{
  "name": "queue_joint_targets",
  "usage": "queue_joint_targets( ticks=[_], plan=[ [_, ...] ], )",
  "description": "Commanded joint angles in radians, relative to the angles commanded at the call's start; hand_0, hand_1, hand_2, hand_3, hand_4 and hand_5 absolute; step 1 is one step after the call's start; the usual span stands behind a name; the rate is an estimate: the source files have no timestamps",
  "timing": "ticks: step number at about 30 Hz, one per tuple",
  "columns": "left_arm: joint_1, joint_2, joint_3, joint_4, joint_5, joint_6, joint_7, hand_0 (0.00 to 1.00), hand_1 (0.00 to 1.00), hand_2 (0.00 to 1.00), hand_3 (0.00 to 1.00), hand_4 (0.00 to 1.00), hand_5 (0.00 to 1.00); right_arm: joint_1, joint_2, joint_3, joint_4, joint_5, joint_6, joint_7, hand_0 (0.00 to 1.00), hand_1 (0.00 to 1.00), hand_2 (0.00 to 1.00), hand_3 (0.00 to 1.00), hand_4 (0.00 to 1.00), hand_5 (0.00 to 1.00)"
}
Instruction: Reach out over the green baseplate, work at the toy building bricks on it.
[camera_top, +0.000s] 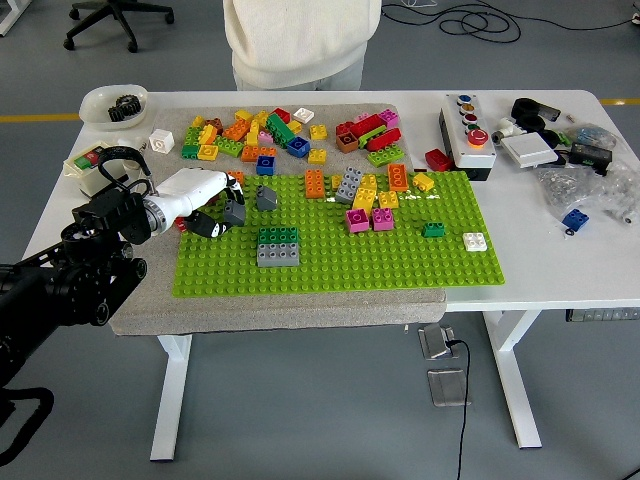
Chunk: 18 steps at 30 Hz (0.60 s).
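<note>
Your left hand (205, 200) at left of frame, over left edge of green baseplate (330, 265); fingers (232, 203) curled around small grey brick (235, 212). Second grey brick (266, 198) just right of it. Green-on-grey stack (278, 246) below, mid-plate. Loose bricks (270, 130) heaped above plate. Person's white top (300, 40) at top centre behind surface (560, 255).
</note>
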Motion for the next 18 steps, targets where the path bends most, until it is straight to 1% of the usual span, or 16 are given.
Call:
queue_joint_targets(
  ticks=[5, 6, 11, 12, 16, 17, 18],
  plan=[
    [0.0, -0.001, 0.002, 0.001, -0.008, 0.026, -0.003, 0.788, 0.758, 0.622, 0.603, 0.684, 0.002, 0.0, 0.0, -0.001, 0.0, 0.0, 0.0, 0.001, 0.74, 0.644, 0.683, 0.628, 0.82, 0.529],
    [0.0, -0.001, 0.003, 0.001, -0.01, 0.029, -0.003, 0.743, 0.717, 0.573, 0.546, 0.618, 0.002, 0.0, 0.0, -0.001, 0.0, 0.001, 0.0, 0.001, 0.74, 0.644, 0.682, 0.629, 0.82, 0.529],
    [0.003, -0.002, 0.008, 0.006, -0.015, 0.038, -0.007, 0.743, 0.717, 0.573, 0.546, 0.618, 0.002, 0.0, 0.001, -0.001, 0.0, 0.0, 0.0, 0.001, 0.74, 0.644, 0.682, 0.629, 0.82, 0.529],
    [0.003, -0.002, 0.01, 0.008, -0.018, 0.039, -0.007, 0.693, 0.677, 0.562, 0.54, 0.574, 0.002, 0.0, 0.001, -0.001, 0.0, 0.0, 0.0, 0.001, 0.74, 0.644, 0.683, 0.629, 0.82, 0.529],
    [0.002, -0.003, 0.017, 0.012, -0.026, 0.036, -0.01, 0.693, 0.677, 0.562, 0.54, 0.574, 0.002, 0.0, 0.001, 0.0, 0.0, 0.001, 0.0, 0.001, 0.74, 0.644, 0.683, 0.629, 0.82, 0.529],
    [0.002, -0.004, 0.018, 0.014, -0.032, 0.042, -0.013, 0.693, 0.677, 0.562, 0.54, 0.574, 0.002, 0.0, 0.001, 0.001, 0.0, 0.001, 0.0, 0.001, 0.74, 0.644, 0.683, 0.629, 0.82, 0.529],
    [0.002, -0.004, 0.019, 0.015, -0.035, 0.045, -0.014, 0.631, 0.624, 0.548, 0.529, 0.492, 0.002, 0.0, 0.001, 0.001, 0.0, 0.001, 0.0, 0.001, 0.74, 0.644, 0.682, 0.628, 0.819, 0.529]
  ],
)
